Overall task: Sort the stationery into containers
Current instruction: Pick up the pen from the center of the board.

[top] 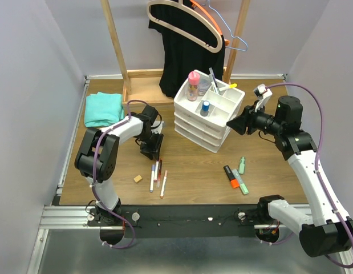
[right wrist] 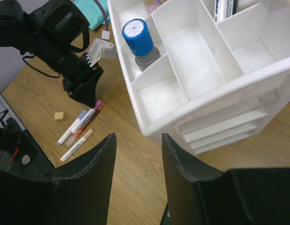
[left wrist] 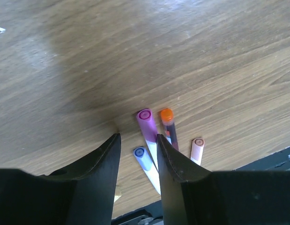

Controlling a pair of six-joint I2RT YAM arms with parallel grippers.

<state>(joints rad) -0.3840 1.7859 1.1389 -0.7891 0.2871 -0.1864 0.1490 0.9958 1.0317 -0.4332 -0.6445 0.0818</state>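
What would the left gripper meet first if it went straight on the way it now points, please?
Most likely the pink-capped pen just ahead of the open left gripper, though depth is unclear.

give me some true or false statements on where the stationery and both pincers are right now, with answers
1. The blue-capped tube stands in a tray compartment on top of the organiser. True.
2. The left pincer is shut on a pen. False: it is open and empty, hanging above the slim pens that lie on the table.
3. The orange highlighter lies on the table, outside the organiser. True.
4. The tan eraser sits in the tray. False: it lies on the table, left of the slim pens.
5. The right pincer is open and holds nothing. True.
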